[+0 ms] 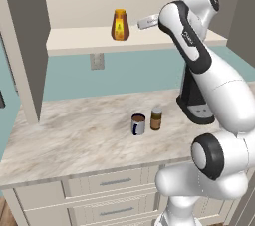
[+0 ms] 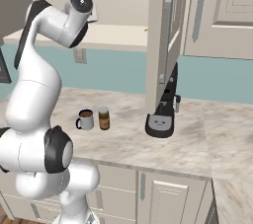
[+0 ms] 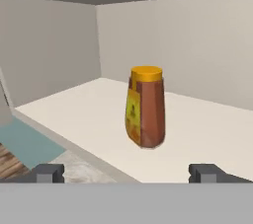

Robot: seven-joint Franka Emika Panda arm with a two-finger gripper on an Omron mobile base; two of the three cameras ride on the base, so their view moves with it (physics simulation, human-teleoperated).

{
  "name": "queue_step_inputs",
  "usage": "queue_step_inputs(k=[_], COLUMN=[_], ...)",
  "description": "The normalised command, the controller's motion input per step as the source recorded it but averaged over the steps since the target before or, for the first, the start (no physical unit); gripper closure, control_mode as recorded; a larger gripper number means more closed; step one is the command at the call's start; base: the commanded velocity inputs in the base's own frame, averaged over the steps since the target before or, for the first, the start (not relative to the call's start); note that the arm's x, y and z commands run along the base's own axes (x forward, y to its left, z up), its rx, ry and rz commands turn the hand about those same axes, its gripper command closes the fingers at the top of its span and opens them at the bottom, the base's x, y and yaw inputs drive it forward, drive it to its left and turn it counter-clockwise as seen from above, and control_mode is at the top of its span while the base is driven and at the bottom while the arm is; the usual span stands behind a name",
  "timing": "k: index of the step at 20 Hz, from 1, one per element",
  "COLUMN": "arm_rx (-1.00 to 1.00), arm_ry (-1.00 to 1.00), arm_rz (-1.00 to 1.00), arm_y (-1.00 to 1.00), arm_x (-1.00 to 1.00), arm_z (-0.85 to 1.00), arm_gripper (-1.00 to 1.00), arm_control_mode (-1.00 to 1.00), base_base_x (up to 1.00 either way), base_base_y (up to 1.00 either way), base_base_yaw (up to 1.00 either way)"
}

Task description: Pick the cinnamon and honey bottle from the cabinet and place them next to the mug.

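Cabinet (image 1: 99, 41) shelf: honey bottle (image 1: 120, 25) upright, alone, toward the shelf's middle. Gripper (image 3: 126, 173) right of it at shelf height, pointing at it, not touching. In the hand view the fingers (image 3: 48, 172) sit wide apart either side of the bottle (image 3: 146, 107), nothing between them. Counter (image 1: 74, 135) below: mug (image 1: 138, 124) with cinnamon (image 1: 156, 118) just beside it on its right, both upright. Coffee machine (image 1: 195, 105) further right, by the wall.
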Motion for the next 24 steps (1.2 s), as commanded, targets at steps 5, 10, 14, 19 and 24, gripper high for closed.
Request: queue_step_inputs(k=[5, 10, 14, 19, 24], arm_rx=[-0.02, -0.05, -0.04, -0.02, 0.00], arm_ry=[-0.01, 0.02, 0.09, 0.13, 0.01], arm_rz=[0.03, 0.00, 0.00, 0.00, 0.00], arm_y=[0.00, 0.00, 0.00, 0.00, 0.03], arm_x=[0.14, 0.29, 0.36, 0.37, 0.09], arm_z=[0.00, 0.00, 0.00, 0.00, 0.00], arm_gripper=[-1.00, -1.00, -1.00, -1.00, -1.00], arm_control_mode=[-1.00, -1.00, -1.00, -1.00, -1.00], base_base_x=[0.00, 0.00, 0.00, 0.00, 0.00], base_base_y=[0.00, 0.00, 0.00, 0.00, 0.00], base_base_yaw=[0.00, 0.00, 0.00, 0.00, 0.00])
